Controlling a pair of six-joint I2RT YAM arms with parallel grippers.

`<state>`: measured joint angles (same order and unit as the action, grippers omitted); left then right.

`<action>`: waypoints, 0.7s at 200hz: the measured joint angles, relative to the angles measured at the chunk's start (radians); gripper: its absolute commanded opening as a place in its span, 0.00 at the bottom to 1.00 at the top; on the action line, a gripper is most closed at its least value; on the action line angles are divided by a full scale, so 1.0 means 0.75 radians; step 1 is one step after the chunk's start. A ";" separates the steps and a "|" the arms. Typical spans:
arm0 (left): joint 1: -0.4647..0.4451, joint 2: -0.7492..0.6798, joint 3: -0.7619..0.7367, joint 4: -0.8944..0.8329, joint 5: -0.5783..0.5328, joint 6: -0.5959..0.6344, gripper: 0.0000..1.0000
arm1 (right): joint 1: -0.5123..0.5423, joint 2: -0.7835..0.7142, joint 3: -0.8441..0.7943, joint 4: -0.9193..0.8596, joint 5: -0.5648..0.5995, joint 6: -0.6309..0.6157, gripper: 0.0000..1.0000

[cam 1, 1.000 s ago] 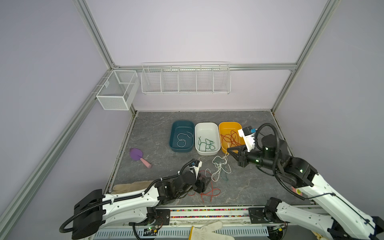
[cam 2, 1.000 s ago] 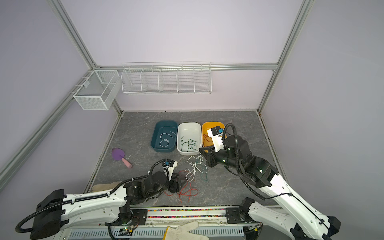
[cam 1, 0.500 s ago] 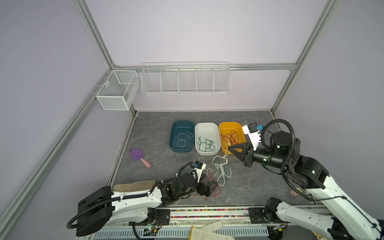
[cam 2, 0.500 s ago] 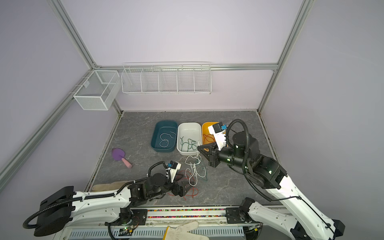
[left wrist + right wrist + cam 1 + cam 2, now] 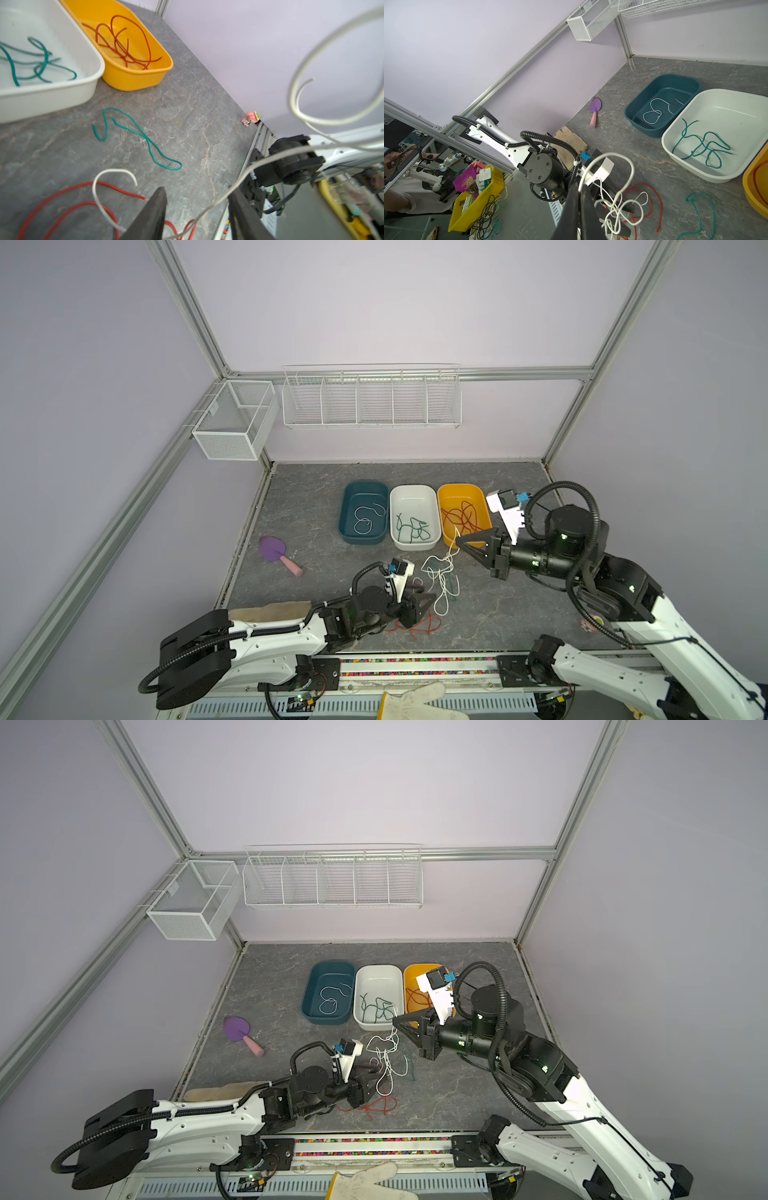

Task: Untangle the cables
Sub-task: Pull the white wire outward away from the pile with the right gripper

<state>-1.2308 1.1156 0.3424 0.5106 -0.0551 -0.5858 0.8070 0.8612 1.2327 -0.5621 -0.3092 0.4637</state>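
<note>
**Item 1:** thin white cable [image 5: 448,562], looped and knotted on itself, lower centre in both top views. Its upper end is pinched in my right claw [image 5: 458,545], which is clenched on it. The rest hangs to the grey stone-pattern counter [image 5: 316,497].

**Item 2:** my left claw [image 5: 199,212], jaws apart. One white strand runs through the gap, ungripped.

**Item 3:** thin red cable [image 5: 415,628] under the knot. A thin dark green cable [image 5: 145,137] lies loose just beside it.

**Step in hand:** loosening the white cable's knot.

**Next, as I judge:** my left claw closes low on the strand and my right draws upward gently, so the knot does not tighten.
</note>
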 measured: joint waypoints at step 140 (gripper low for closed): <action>0.000 -0.076 -0.091 -0.097 -0.101 -0.025 0.00 | 0.000 0.022 0.119 -0.188 0.339 -0.102 0.07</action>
<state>-1.2308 1.0588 0.2745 0.4377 -0.1310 -0.6044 0.8070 0.8780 1.3220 -0.7033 -0.0547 0.3874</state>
